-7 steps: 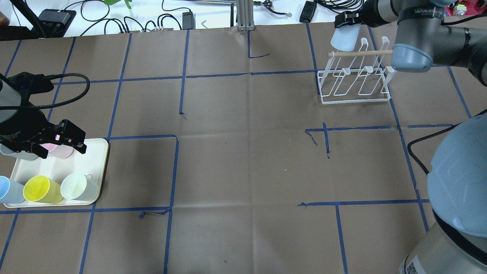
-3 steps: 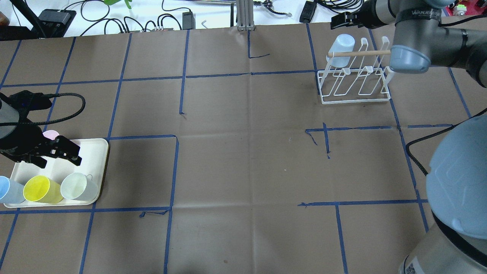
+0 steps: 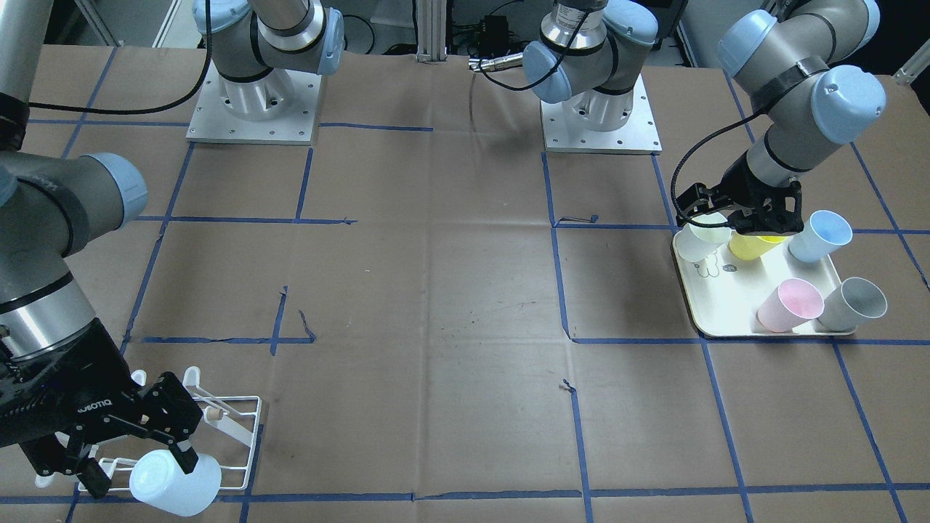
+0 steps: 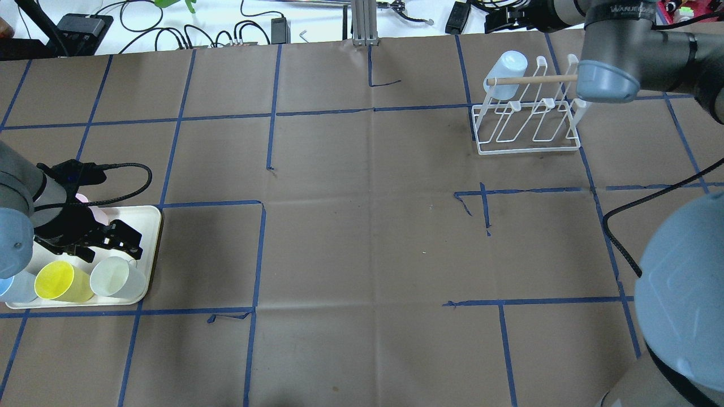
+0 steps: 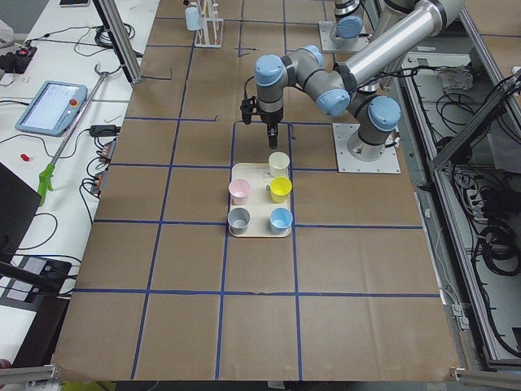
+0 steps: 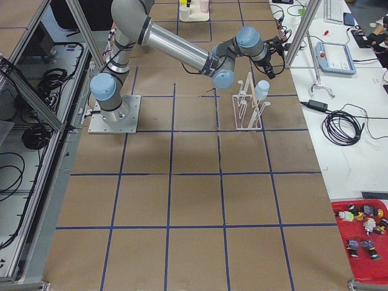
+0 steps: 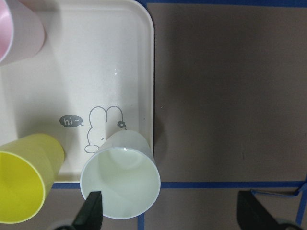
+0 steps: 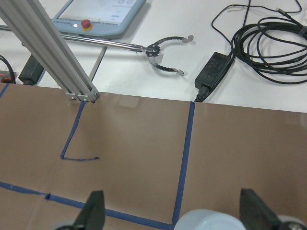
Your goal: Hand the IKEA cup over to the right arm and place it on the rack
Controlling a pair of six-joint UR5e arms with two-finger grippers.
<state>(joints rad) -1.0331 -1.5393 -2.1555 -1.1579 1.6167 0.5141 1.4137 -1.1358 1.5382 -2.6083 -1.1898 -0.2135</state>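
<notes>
— Right pincer (image 3: 138,468) of mine is spread wide with nothing between the fingers, hovering close to the pale blue cup (image 4: 506,65).
— So where's the cup sitting?
— Upside down on a corner prong of the white rack (image 4: 529,116), right by the end of the wooden handle. My left pincer (image 7: 173,213) is spread too, hanging over the whitish cup (image 7: 120,179) at the tray (image 7: 139,72) corner.

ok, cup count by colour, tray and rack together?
Blue cups: 2
Yellow cup: 1
Pink cup: 1
Grey cup: 1
White cup: 1
Total: 6
</notes>
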